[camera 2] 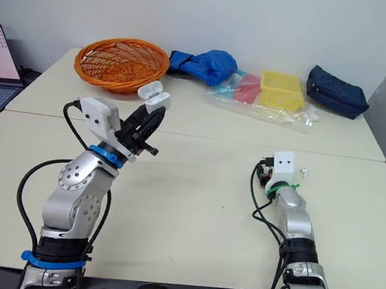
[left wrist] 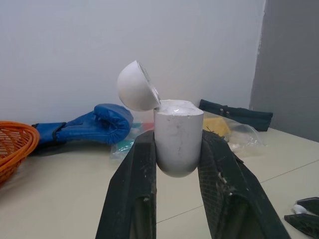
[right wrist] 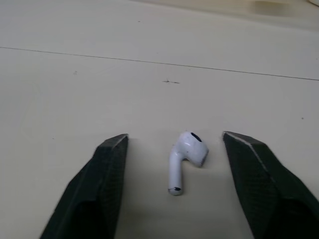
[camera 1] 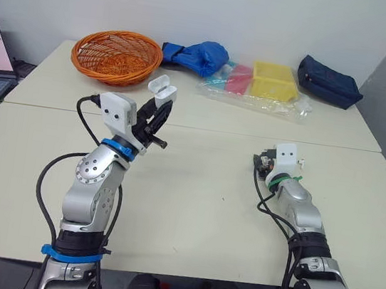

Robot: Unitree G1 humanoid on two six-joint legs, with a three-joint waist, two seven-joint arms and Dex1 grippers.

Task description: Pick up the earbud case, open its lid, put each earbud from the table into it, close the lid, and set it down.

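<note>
On the cream table (right wrist: 75, 74), the right gripper (right wrist: 175, 138), jaws wide, straddles a small white earbud (right wrist: 187, 155); the left gripper (left wrist: 178, 137) clamps the open-lidded white case (left wrist: 178, 122). The next move probably calls for a square pinch.

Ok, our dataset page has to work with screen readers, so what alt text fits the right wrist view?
A white earbud lies on the cream table between the two black fingers of the robot's open right hand, touching neither finger. A thin seam line crosses the table beyond it.
</note>
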